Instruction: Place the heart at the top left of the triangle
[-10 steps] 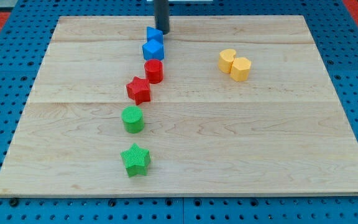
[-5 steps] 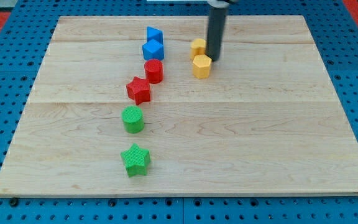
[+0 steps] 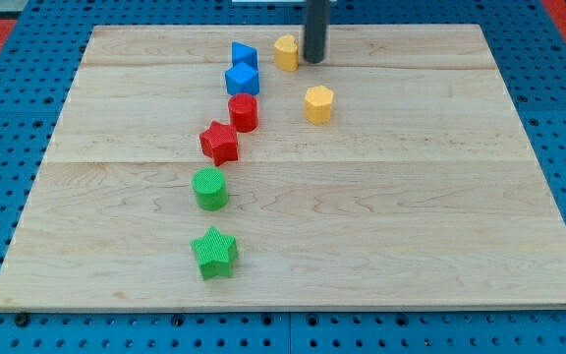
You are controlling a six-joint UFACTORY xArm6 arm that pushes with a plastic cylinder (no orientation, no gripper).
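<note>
Pale wood makes up the board [image 3: 381,216], laid in planks and resting on a blue pegboard surface [image 3: 8,118] dotted with holes; no writing, label or brand can be read anywhere in the view.

The dark rod comes down from the view's top edge, upright, its upper part cut off by the frame; my tip [image 3: 313,60] sits near the board's top edge, just beside the right side of the yellow heart [image 3: 285,51], touching it or very nearly so; the rod carries no jaws or fingers, so there is nothing spread or pinching to report.

The yellow heart lies near the view's top, to the right of the blue triangle [image 3: 244,54] and close to it, with a small gap of wood between them; its heart outline is hard to make out at this size. The yellow hexagon [image 3: 318,103] stands apart, lower and to the right of the heart.

Just below the triangle, and touching or nearly touching it, is the blue cube [image 3: 243,79]; beneath that the red cylinder [image 3: 243,112], then the red star [image 3: 219,143] just beside it to the lower left; the green cylinder [image 3: 209,188] and the green star [image 3: 214,253] continue the rough line down toward the view's bottom, each apart from the next.

Red patches show at the view's top corners, too cropped to identify.
</note>
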